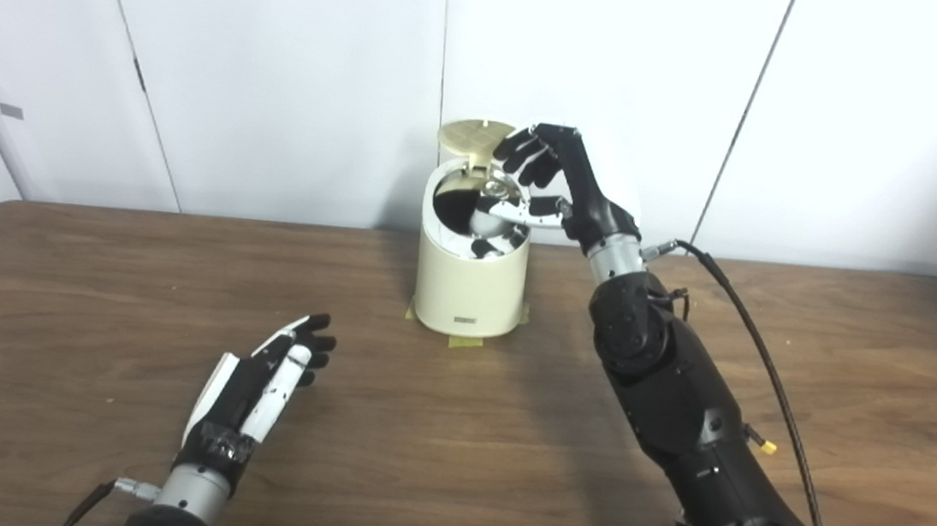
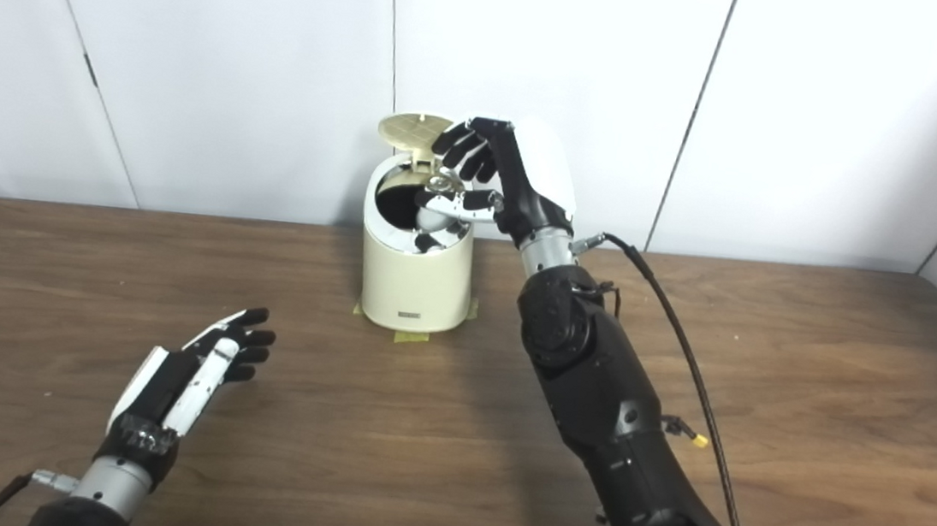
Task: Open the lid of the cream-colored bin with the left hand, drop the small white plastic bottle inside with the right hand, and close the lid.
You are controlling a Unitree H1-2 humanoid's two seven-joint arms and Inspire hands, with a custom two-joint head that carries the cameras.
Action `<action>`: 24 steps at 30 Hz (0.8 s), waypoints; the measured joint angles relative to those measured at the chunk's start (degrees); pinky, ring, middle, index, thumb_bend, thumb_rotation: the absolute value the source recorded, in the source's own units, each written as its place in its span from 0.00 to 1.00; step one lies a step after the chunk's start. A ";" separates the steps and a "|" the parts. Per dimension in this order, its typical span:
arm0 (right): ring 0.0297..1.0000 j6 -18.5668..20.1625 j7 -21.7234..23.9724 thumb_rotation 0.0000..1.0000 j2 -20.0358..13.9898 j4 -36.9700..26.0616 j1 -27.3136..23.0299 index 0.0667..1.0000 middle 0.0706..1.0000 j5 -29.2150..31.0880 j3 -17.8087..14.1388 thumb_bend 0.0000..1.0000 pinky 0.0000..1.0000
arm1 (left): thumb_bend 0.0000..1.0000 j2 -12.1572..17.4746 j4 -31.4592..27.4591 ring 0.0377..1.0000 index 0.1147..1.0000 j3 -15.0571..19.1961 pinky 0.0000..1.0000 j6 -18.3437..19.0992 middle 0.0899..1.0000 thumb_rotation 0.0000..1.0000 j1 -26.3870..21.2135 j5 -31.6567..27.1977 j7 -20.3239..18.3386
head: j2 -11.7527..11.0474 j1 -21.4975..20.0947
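The right hand (image 1: 546, 186) hangs over the open bin (image 1: 471, 285), fingers closed on the bottle (image 1: 485, 222); it should fall straight in. The left hand (image 1: 264, 381) rests open.

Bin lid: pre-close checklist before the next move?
1. Lid up, cream-colored bin open: ok.
2. Bottle inside the bin: not yet; the right hand holds it in the opening.
3. Right hand clear of the opening: not ok, it hangs over the rim.
4. Right hand empty: not ok, it still holds the bottle.
5. Left hand free to close the lid: ok, open over the table, apart from the bin.
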 measured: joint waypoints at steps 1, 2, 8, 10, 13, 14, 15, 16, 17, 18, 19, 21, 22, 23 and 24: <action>0.41 0.00 -0.01 0.00 0.00 -0.13 0.18 0.47 0.45 0.00 -0.01 0.52 0.39 | 0.42 0.00 0.00 0.82 0.89 0.00 0.80 0.00 0.81 0.95 0.00 0.00 0.00 | 0.00 0.00; 0.41 0.00 -0.03 0.00 0.00 -0.25 0.40 0.47 0.45 0.00 -0.01 0.52 0.39 | 0.43 0.00 0.00 0.82 0.90 -0.02 0.80 0.00 0.81 0.95 0.00 0.00 0.00 | 0.00 0.00; 0.42 -0.13 -0.07 0.00 -0.02 -2.58 1.30 0.45 0.45 0.05 -0.37 0.52 0.39 | 0.41 -0.04 0.00 0.81 0.89 -0.02 0.80 0.00 0.81 0.95 0.12 0.04 0.08 | -0.09 -0.09; 0.43 -0.13 0.06 0.00 -0.13 -4.41 2.05 0.45 0.45 0.17 -0.63 0.52 0.39 | 0.43 -0.12 0.00 0.82 0.89 -0.02 0.81 0.00 0.82 0.95 0.21 0.04 0.08 | -0.09 -0.09; 0.42 -0.05 0.32 0.00 -0.36 -7.81 4.01 0.45 0.45 0.39 -1.35 0.52 0.38 | 0.42 -0.13 0.00 0.81 0.89 0.08 0.81 0.00 0.82 0.94 0.29 0.03 0.10 | -0.26 -0.09; 0.42 0.22 0.48 0.00 -0.48 -8.85 4.88 0.45 0.45 0.58 -1.78 0.52 0.38 | 0.42 -0.14 0.00 0.81 0.89 0.11 0.81 0.00 0.81 0.94 0.29 0.02 0.11 | -0.52 -0.09; 0.42 0.69 0.76 0.00 -0.49 -10.17 5.84 0.47 0.45 1.21 -2.51 0.52 0.37 | 0.42 -0.14 0.00 0.81 0.89 0.16 0.80 0.00 0.81 0.95 0.30 0.03 0.13 | -0.61 -0.17; 0.41 1.49 1.46 0.00 -0.41 -11.22 6.73 0.48 0.45 2.23 -3.36 0.52 0.36 | 0.42 -0.14 0.01 0.81 0.89 0.18 0.80 0.00 0.81 0.95 0.29 0.04 0.15 | -0.70 -0.26; 0.41 2.65 2.08 0.00 -0.34 -12.32 7.87 0.48 0.45 3.27 -4.24 0.52 0.36 | 0.43 -0.14 0.03 0.80 0.89 0.17 0.79 0.00 0.81 0.95 0.28 0.04 0.17 | -0.79 -0.44; 0.41 4.21 3.00 0.00 -0.30 -13.73 8.93 0.49 0.45 4.55 -5.16 0.52 0.37 | 0.44 -0.14 0.09 0.80 0.89 0.16 0.78 0.00 0.81 0.95 0.25 0.04 0.16 | -0.97 -0.44; 0.40 5.52 3.70 0.00 -0.31 -14.85 9.98 0.50 0.44 5.31 -5.64 0.52 0.37 | 0.45 -0.14 0.14 0.80 0.90 0.16 0.79 0.00 0.81 0.94 0.23 0.04 0.17 | -0.97 -0.44; 0.41 9.58 6.67 0.00 -0.51 -18.31 12.38 0.50 0.45 6.77 -6.17 0.52 0.42 | 0.46 -0.14 0.50 0.81 0.90 0.14 0.81 -0.01 0.81 0.94 -0.16 -0.02 0.14 | -1.05 -0.35; 0.49 11.54 8.27 0.00 -0.59 -20.18 13.66 0.49 0.45 7.50 -6.25 0.52 0.46 | 0.46 -0.14 0.74 0.80 0.90 0.16 0.81 -0.03 0.81 0.94 -0.45 -0.05 0.14 | -1.05 -0.35; 0.55 13.49 10.00 0.01 -0.65 -22.08 15.00 0.48 0.45 8.51 -6.36 0.52 0.50 | 0.46 -0.12 1.24 0.80 0.90 0.15 0.80 -0.07 0.81 0.94 -0.93 -0.08 0.14 | -1.14 -0.35; 0.58 15.12 11.61 0.08 -0.73 -24.01 15.95 0.47 0.53 9.48 -6.42 0.52 0.52 | 0.45 -0.12 1.92 0.80 0.89 0.13 0.80 -0.13 0.81 0.94 -1.54 -0.08 0.14 | -1.14 -0.35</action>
